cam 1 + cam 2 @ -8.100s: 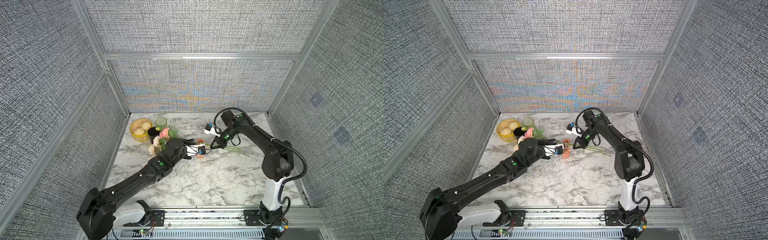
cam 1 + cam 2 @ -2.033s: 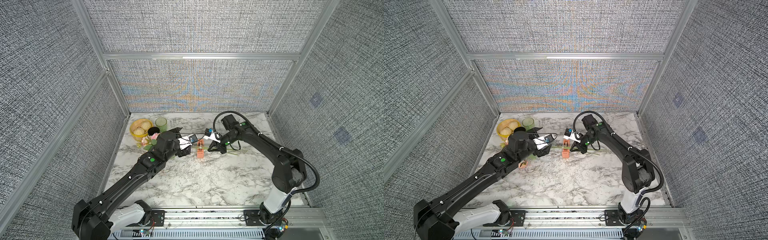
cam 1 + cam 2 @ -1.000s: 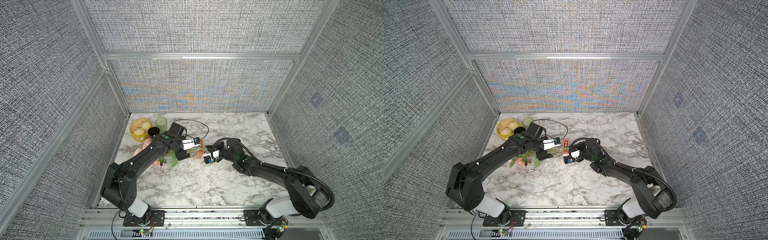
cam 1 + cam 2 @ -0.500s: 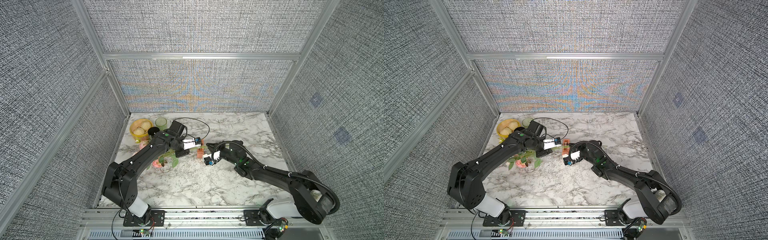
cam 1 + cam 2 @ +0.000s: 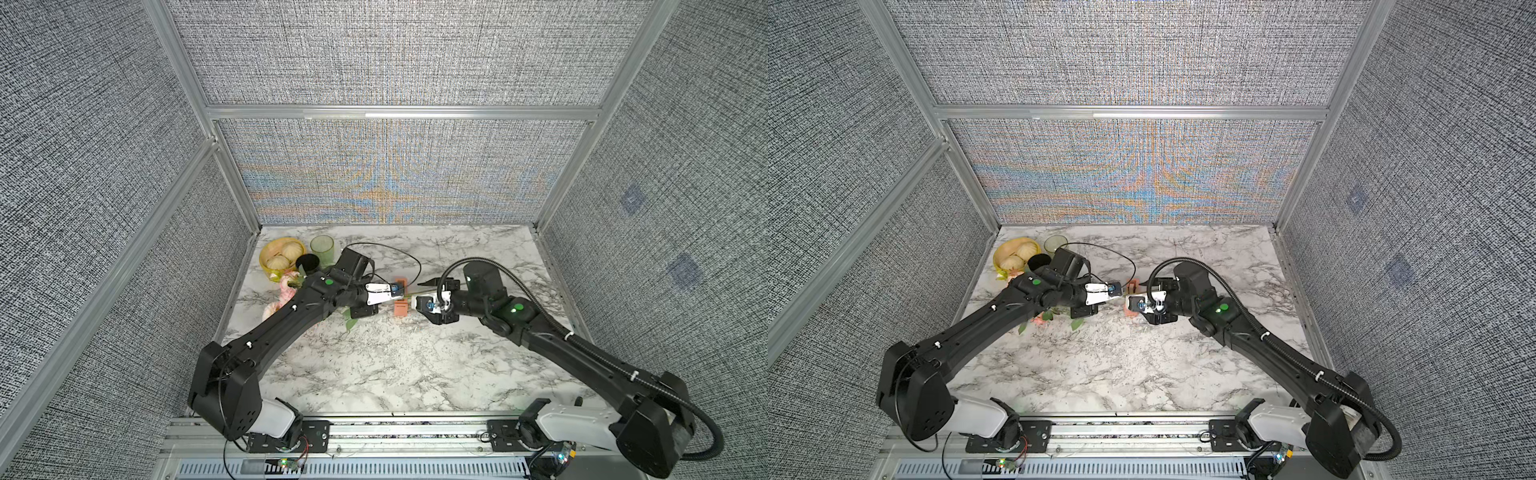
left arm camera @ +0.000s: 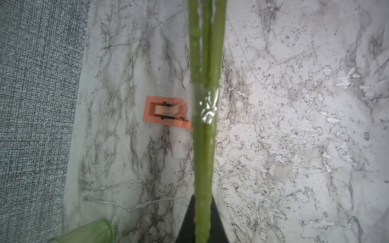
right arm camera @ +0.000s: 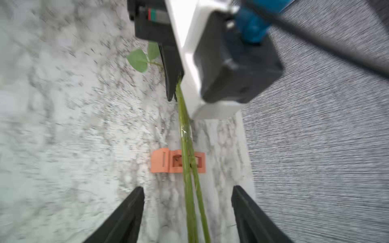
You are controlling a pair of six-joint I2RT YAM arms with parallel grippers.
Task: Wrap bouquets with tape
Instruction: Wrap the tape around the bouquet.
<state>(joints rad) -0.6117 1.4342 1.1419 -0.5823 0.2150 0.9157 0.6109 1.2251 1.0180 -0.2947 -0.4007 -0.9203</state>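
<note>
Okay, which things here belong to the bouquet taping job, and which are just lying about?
Job: bouquet; tape dispenser; left pincer, shut on the bouquet; right pincer, open.
Lying about: yellow bowl; green cup; black cup.

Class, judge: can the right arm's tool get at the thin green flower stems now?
Probably yes: the right tool is open, and the thin green flower stems run between its fingers with nothing blocking them.

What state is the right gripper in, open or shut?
Open: the right gripper's black fingers stand wide apart, with the green stems running between them, touching neither.
</note>
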